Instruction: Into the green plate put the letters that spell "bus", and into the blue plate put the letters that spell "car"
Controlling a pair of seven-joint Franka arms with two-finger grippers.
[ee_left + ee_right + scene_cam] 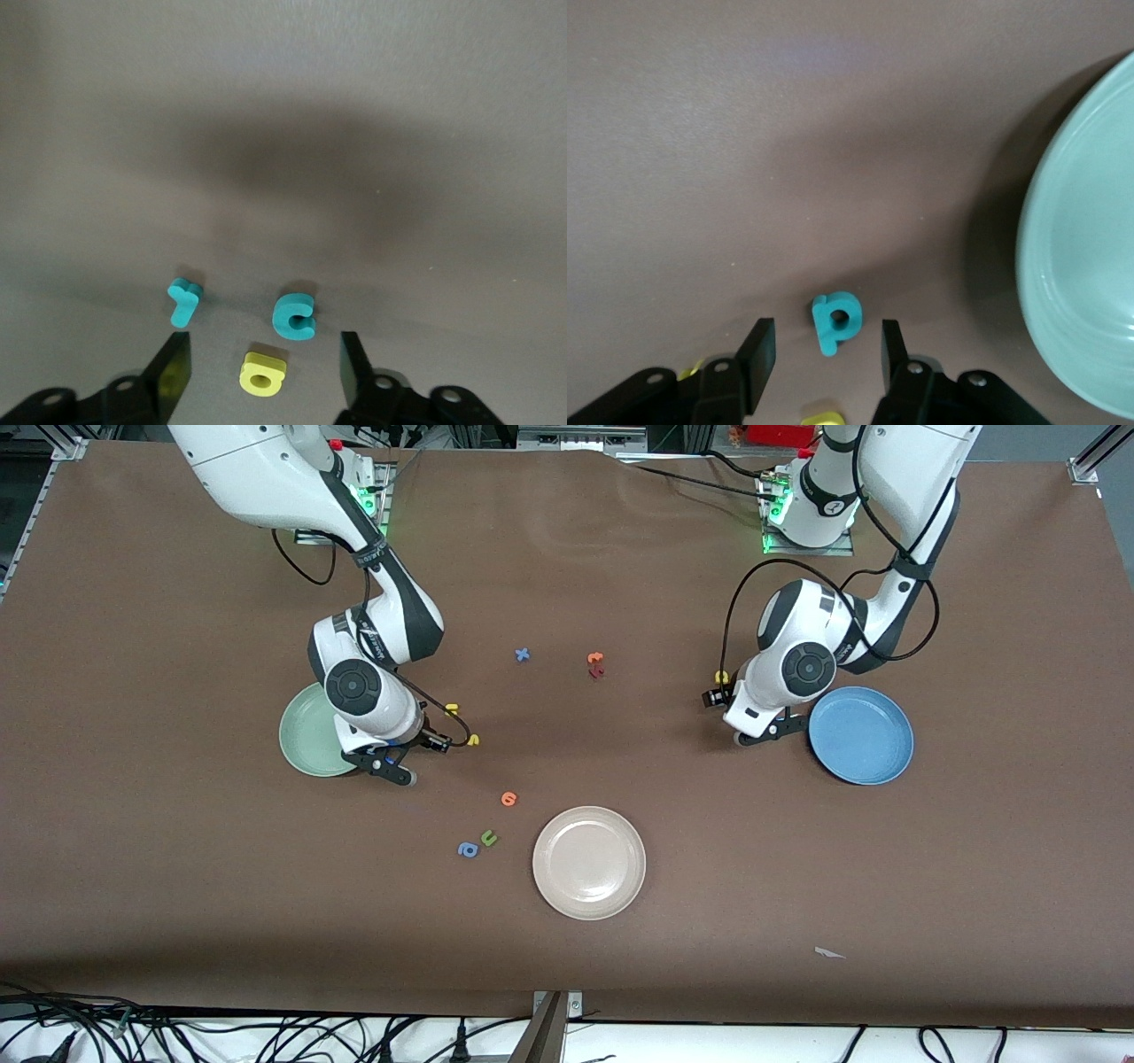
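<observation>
In the left wrist view a yellow a [263, 373] lies on the table between the fingers of my left gripper [263, 352]. The jaws stand apart and touch nothing. A teal r [183, 299] and a teal c [294, 316] lie just past the fingertips. That gripper [760, 735] is low over the table beside the blue plate [861, 735]. My right gripper [390, 769] is down next to the green plate [306, 735]. Its open fingers [826, 341] flank a teal b [835, 321] without contact. Edges of yellow letters [822, 416] show under the hand.
A beige plate [589, 862] sits nearer the front camera, mid-table. Loose letters lie around: a blue one [523, 654], orange and red ones [595, 664], an orange one [508, 799], a green u [488, 838], a blue a-like letter [468, 850].
</observation>
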